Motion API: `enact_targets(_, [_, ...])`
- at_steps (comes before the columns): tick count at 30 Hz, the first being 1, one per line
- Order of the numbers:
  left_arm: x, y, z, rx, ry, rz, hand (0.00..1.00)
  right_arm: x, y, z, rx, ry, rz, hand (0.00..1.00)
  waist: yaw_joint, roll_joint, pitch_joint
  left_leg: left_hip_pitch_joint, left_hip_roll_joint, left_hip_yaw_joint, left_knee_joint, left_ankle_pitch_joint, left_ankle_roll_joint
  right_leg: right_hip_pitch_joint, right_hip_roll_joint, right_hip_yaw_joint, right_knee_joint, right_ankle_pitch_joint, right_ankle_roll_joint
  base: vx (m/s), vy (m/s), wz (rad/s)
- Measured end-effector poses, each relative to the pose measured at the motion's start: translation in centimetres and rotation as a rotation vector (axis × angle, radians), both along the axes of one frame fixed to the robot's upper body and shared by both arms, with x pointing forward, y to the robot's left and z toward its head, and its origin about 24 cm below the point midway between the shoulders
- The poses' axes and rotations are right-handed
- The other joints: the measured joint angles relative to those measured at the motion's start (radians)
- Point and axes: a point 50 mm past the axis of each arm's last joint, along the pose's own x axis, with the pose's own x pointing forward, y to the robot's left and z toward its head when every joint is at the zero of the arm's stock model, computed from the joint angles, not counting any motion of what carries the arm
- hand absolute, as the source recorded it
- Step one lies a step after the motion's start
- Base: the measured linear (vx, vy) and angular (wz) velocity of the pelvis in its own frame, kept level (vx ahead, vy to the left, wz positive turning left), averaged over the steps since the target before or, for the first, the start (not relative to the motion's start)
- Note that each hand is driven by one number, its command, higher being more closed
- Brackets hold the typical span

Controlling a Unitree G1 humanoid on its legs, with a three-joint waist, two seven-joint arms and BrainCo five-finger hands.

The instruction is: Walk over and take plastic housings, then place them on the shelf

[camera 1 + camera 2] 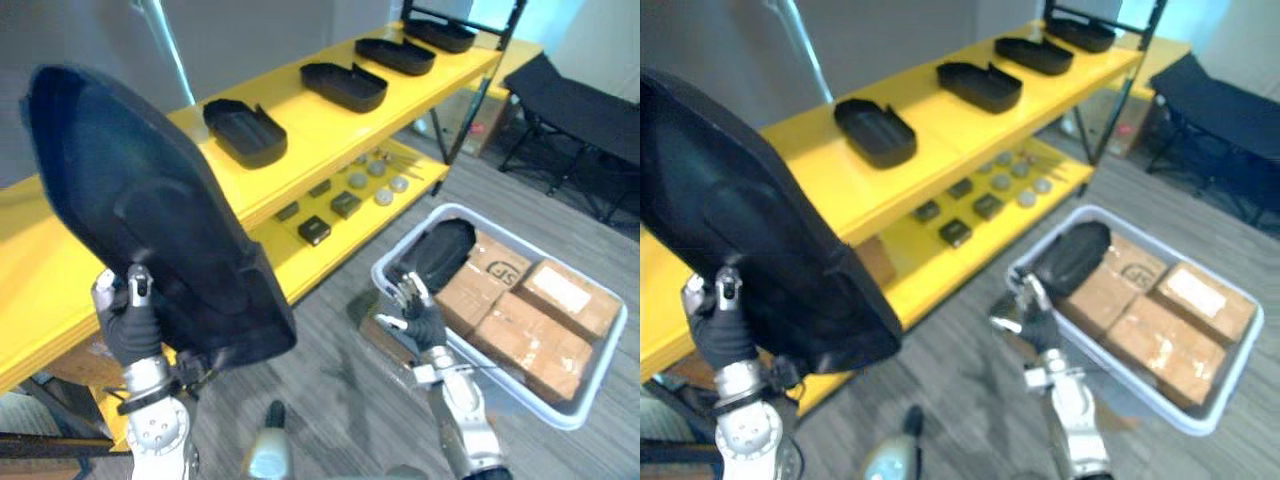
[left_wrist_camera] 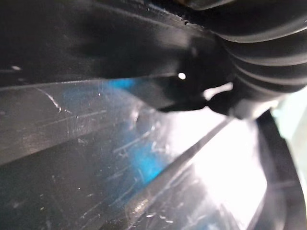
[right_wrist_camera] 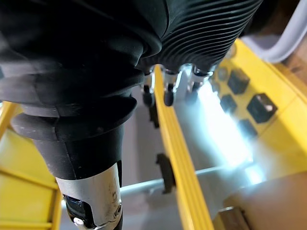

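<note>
Black plastic housing [image 1: 150,220] raised at the shelf; second hand idle by the bin.

Left hand [image 1: 130,325] pinches the housing's lower edge, one finger laid up its face. The housing is carried high and tilted, probably to clear the front lip of the yellow shelf [image 1: 320,125]. Four housings [image 1: 245,132] lie in a row on the top board, hollow side up, and bare board at the near end looks like the spot. Right hand [image 1: 418,315] hangs empty, fingers loosely spread, just beside the grey bin [image 1: 384,268], where a spare housing [image 1: 445,250] leans on cardboard boxes [image 1: 530,340].
</note>
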Motion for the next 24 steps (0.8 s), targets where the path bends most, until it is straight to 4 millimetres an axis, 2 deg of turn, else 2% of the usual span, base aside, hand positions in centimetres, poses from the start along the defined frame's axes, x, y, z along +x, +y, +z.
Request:
enact_targets(2, [-0.3,0.1,-0.2,-0.004,0.012,0.014,1.0,-0.2,0.3,-0.1,0.013,0.003,0.007,0.0,0.0,-0.006,0.004,-0.004,-0.01,0.006,0.024,-0.019,0.005,0.001,-0.015,0.005,0.012,-0.006,0.007,-0.02,0.055,0.02])
enact_targets(3, [-0.4,0.2,-0.3,-0.008,0.014,0.023,1.0,-0.2,0.4,0.2,0.03,-0.02,0.001,0.0,0.0,-0.008,0.003,-0.034,-0.015,0.03,0.069,-0.043,0.014,0.003,-0.033,-0.013,0.017,-0.017,0.026,0.0,0.073,0.2])
enact_targets(6, [-0.5,0.4,-0.2,-0.007,0.005,0.032,1.0,-0.1,0.6,0.8,0.051,-0.057,-0.018,0.0,0.005,-0.016,0.004,-0.068,-0.037,0.053,0.109,-0.062,0.032,0.015,-0.066,-0.041,0.015,-0.028,0.045,0.04,0.127,0.42])
enact_targets(7, [-0.6,0.5,0.0,-0.003,-0.006,0.041,1.0,0.0,0.7,1.4,0.066,-0.081,-0.036,0.0,0.007,-0.029,0.008,-0.08,-0.059,0.061,0.139,-0.08,0.046,0.036,-0.083,-0.05,0.003,-0.035,0.057,0.14,0.177,0.61])
enact_targets(8, [-0.9,0.8,0.4,0.012,-0.018,0.057,1.0,0.0,0.8,1.8,0.082,-0.096,-0.052,0.0,0.012,-0.053,0.0,-0.096,-0.08,0.085,0.19,-0.122,0.074,0.06,-0.099,-0.052,-0.018,-0.041,0.068,0.16,0.15,0.54])
enact_targets(9, [-1.0,0.9,0.6,0.027,-0.024,0.068,1.0,0.0,0.9,1.9,0.089,-0.101,-0.059,0.0,0.02,-0.066,-0.009,-0.099,-0.094,0.092,0.209,-0.147,0.079,0.078,-0.107,-0.053,-0.035,-0.041,0.071,0.23,0.124,0.42])
enact_targets(10, [-1.3,1.1,1.0,0.045,-0.049,0.088,1.0,0.1,0.9,2.3,0.091,-0.124,-0.062,0.0,0.025,-0.083,-0.028,-0.103,-0.112,0.091,0.23,-0.192,0.061,0.086,-0.121,-0.042,0.003,-0.011,0.062,0.31,0.149,0.46])
enact_targets(11, [-1.2,1.1,1.3,0.048,-0.072,0.103,1.0,0.3,1.0,2.7,0.094,-0.15,-0.058,0.0,0.026,-0.076,-0.034,-0.102,-0.126,0.074,0.255,-0.206,0.075,0.026,-0.152,-0.006,0.145,0.042,0.006,0.31,0.169,0.44])
enact_targets(12, [-1.3,1.1,1.5,0.055,-0.079,0.11,1.0,0.4,1.1,2.9,0.095,-0.159,-0.054,0.0,0.028,-0.071,-0.038,-0.1,-0.126,0.068,0.26,-0.215,0.08,-0.01,-0.16,0.015,0.216,0.083,-0.022,0.28,0.233,0.38])
enact_targets(13, [-1.5,1.3,2.0,0.092,-0.094,0.13,1.0,0.8,1.4,3.3,0.093,-0.18,-0.046,0.0,0.027,-0.067,-0.04,-0.071,-0.124,0.052,0.246,-0.233,0.093,-0.069,-0.178,0.066,0.342,0.187,-0.051,0.36,0.214,0.22])
enact_targets(14, [-1.5,1.7,2.5,0.122,-0.108,0.144,1.0,1.2,1.9,3.6,0.103,-0.196,-0.034,0.0,0.02,-0.059,-0.034,-0.027,-0.124,0.04,0.217,-0.243,0.107,-0.119,-0.187,0.113,0.455,0.217,-0.052,0.39,0.178,0.24])
enact_targets(15, [-1.4,1.8,2.7,0.129,-0.114,0.147,1.0,1.5,2.2,3.9,0.106,-0.206,-0.024,0.0,0.015,-0.056,-0.033,-0.006,-0.123,0.028,0.208,-0.248,0.114,-0.14,-0.18,0.122,0.5,0.18,-0.061,0.42,0.115,0.26])
enact_targets(16, [-1.3,1.9,3.0,0.13,-0.128,0.156,1.0,1.8,2.7,4.4,0.107,-0.227,0.002,0.0,0.01,-0.043,-0.033,0.043,-0.111,0.011,0.181,-0.254,0.114,-0.173,-0.154,0.121,0.523,0.113,-0.075,0.33,0.076,0.29])
enact_targets(17, [-0.9,2.1,3.3,0.121,-0.142,0.162,1.0,2.1,3.1,4.9,0.105,-0.253,0.029,0.0,0.008,-0.021,-0.042,0.077,-0.089,-0.006,0.149,-0.255,0.107,-0.21,-0.097,0.117,0.446,0.065,-0.086,0.31,0.065,0.3])
enact_targets(18, [-0.7,2.1,3.3,0.113,-0.146,0.163,1.0,2.2,3.3,5.2,0.103,-0.266,0.039,0.0,0.007,-0.009,-0.047,0.085,-0.079,-0.017,0.138,-0.255,0.101,-0.226,-0.067,0.118,0.374,0.051,-0.089,0.29,0.02,0.45])
enact_targets(19, [0.1,2.1,3.5,0.102,-0.155,0.161,1.0,2.4,3.5,5.8,0.096,-0.294,0.061,0.0,0.003,0.007,-0.057,0.095,-0.066,-0.041,0.125,-0.258,0.09,-0.248,-0.019,0.139,0.216,0.054,-0.086,0.27,-0.028,0.64])
enact_targets(20, [1.0,2.2,3.5,0.088,-0.155,0.164,1.0,2.6,3.8,6.3,0.085,-0.321,0.098,0.0,0.001,0.011,-0.057,0.11,-0.066,-0.07,0.121,-0.265,0.079,-0.269,0.009,0.201,0.096,0.069,-0.063,0.26,-0.064,0.76])
enact_targets(22, [1.9,2.6,2.9,0.069,-0.116,0.182,1.0,2.8,4.6,6.8,0.069,-0.347,0.162,0.0,-0.008,0.009,-0.058,0.126,-0.069,-0.116,0.122,-0.277,0.059,-0.28,0.031,0.275,0.014,0.092,-0.035,0.24,-0.155,0.87])
enact_targets(23, [2.2,2.9,2.5,0.062,-0.081,0.198,1.0,2.8,5.3,7.1,0.066,-0.364,0.205,0.0,-0.019,0.0,-0.064,0.131,-0.075,-0.147,0.124,-0.285,0.047,-0.276,0.034,0.3,-0.016,0.124,-0.032,0.3,-0.363,1.19])
enact_targets(24, [2.1,3.2,2.0,0.057,-0.041,0.21,1.0,2.7,6.3,7.7,0.065,-0.392,0.27,0.0,-0.018,-0.035,-0.084,0.124,-0.093,-0.186,0.125,-0.303,0.018,-0.274,0.027,0.325,-0.051,0.22,-0.039,0.24,-0.373,1.18])
